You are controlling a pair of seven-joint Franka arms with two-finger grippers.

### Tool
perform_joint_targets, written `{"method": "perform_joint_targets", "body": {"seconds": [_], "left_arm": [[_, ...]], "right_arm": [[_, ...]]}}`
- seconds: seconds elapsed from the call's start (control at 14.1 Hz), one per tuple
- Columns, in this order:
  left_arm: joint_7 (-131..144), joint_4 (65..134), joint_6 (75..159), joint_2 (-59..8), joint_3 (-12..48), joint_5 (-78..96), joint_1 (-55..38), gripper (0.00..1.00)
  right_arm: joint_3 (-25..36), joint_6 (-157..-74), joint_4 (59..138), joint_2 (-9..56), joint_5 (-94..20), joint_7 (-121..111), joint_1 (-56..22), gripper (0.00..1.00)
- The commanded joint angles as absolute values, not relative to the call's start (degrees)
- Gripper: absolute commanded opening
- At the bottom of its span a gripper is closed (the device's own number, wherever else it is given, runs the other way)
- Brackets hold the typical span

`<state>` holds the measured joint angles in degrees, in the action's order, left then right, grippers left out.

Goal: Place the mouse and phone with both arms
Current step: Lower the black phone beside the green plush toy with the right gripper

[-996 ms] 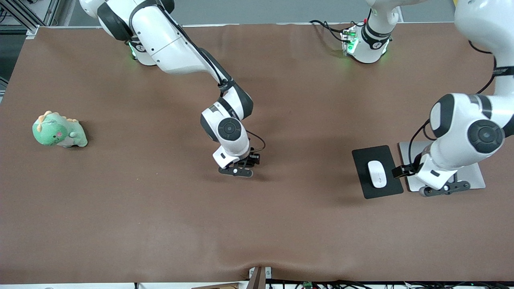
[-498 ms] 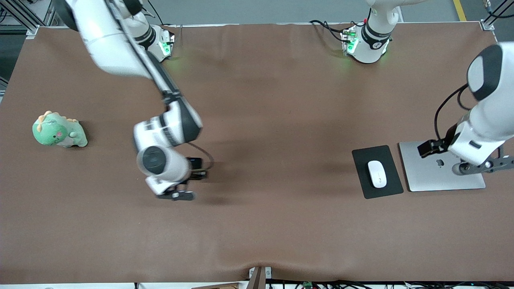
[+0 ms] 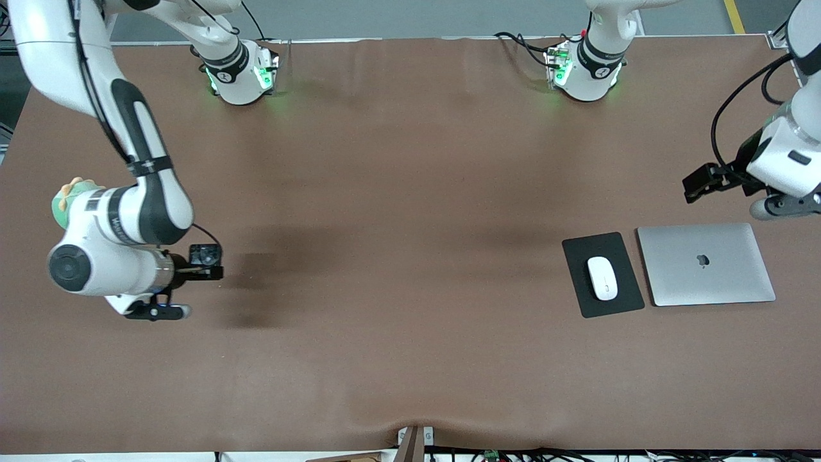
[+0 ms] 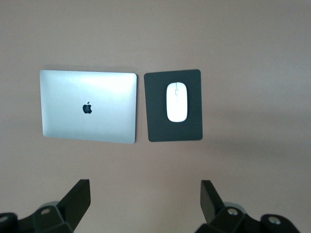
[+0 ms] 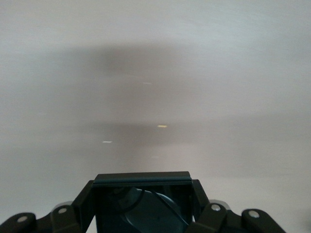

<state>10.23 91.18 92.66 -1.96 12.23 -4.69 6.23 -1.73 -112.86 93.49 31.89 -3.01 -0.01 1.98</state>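
Observation:
The white mouse [image 3: 602, 278] lies on a black mouse pad [image 3: 580, 256] toward the left arm's end of the table. It also shows in the left wrist view [image 4: 176, 101], on the pad [image 4: 155, 116]. My left gripper [image 3: 786, 206] is open and empty, up in the air over the table just off the laptop's edge; its fingers [image 4: 77, 199] stand wide apart. My right gripper [image 3: 157, 312] hangs over bare table at the right arm's end. In the right wrist view this gripper [image 5: 142, 182] is shut on the black glossy phone [image 5: 143, 206].
A closed silver laptop [image 3: 705, 263] lies beside the mouse pad, also in the left wrist view [image 4: 87, 107]. A green plush dinosaur [image 3: 63, 196] sits at the right arm's end, mostly hidden by the right arm. The brown table cover [image 3: 410, 256] is bare in the middle.
The right arm has swung from the table's middle to its own end, carrying the phone. The left gripper has risen and drawn back from over the laptop toward the bases.

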Motion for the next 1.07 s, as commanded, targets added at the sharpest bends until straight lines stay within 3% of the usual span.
{"method": "perform_joint_targets", "body": {"seconds": [0.0,0.28,0.64,1.0], "left_arm": [[8.44,92.02,90.62,1.57,12.39,-3.08,6.86,1.00],[7.91,92.02,89.21,3.43,11.87,-1.85,6.33,1.00],[7.47,91.06,86.75,3.78,8.01,-1.85,2.38,1.00],[7.47,88.24,86.75,2.81,8.35,-1.85,2.90,1.00]], "right_arm": [[-2.99,-119.23,100.69,28.40,-2.29,-2.55,5.80,0.00],[-2.73,-136.20,116.43,23.47,0.09,-2.64,8.96,0.00],[-2.55,-136.85,118.74,24.34,4.83,-5.26,15.54,0.00],[-2.55,-136.93,121.11,25.22,4.83,-7.38,17.49,0.00]]}}
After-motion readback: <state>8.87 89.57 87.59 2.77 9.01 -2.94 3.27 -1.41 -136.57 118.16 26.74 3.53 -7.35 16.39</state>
